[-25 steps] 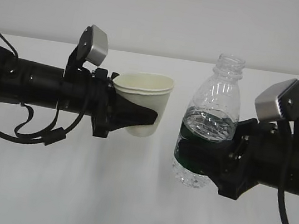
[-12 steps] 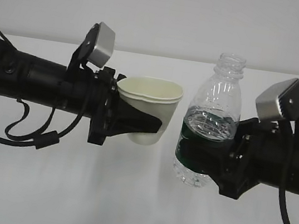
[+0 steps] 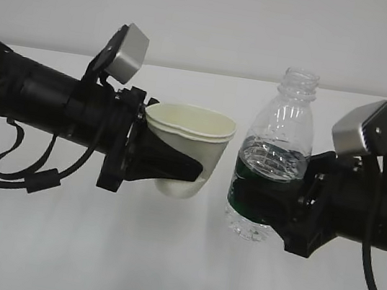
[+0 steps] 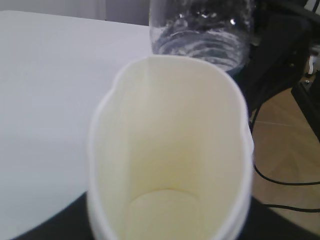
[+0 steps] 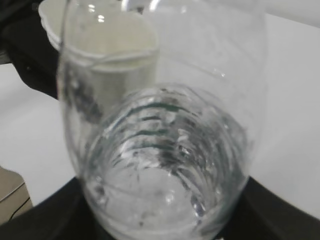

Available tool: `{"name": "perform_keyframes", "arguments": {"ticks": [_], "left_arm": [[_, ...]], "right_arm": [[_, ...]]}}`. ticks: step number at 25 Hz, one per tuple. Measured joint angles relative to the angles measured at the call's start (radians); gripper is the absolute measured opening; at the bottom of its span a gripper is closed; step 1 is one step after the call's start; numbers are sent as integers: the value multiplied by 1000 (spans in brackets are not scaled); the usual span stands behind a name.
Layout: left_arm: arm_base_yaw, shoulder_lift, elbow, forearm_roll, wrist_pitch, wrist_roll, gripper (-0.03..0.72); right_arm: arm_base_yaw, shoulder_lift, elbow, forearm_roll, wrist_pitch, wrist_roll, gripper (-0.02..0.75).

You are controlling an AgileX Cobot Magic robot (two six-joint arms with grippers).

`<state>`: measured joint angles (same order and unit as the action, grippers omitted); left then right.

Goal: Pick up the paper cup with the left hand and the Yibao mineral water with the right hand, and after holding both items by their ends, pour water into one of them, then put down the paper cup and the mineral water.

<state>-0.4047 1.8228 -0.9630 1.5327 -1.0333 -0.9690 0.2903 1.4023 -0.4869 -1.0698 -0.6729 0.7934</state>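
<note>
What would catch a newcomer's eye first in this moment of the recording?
Two black arms meet mid-air above the white table. The left gripper clamps a squashed paper cup, empty inside, left of centre. Right beside it the right gripper holds the uncapped Yibao mineral water upright, partly filled, a narrow gap between them.

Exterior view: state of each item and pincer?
paper cup: held off the table, upright, squeezed oval, empty.
Yibao mineral water: held off the table, upright, uncapped, partly filled.
left pincer: shut on the cup.
right pincer: shut on the bottle's label band.
</note>
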Motion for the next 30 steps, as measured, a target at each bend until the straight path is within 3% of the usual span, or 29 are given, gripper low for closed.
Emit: {"name": "perform_keyframes", "arguments": {"ticks": [18, 30], "left_arm": [[0, -25, 0, 76, -36, -48, 278], [0, -25, 0, 11, -29, 82, 274]], "right_arm": [[0, -17, 0, 0, 4, -21, 471], [0, -17, -22, 17, 46, -50, 471]]}}
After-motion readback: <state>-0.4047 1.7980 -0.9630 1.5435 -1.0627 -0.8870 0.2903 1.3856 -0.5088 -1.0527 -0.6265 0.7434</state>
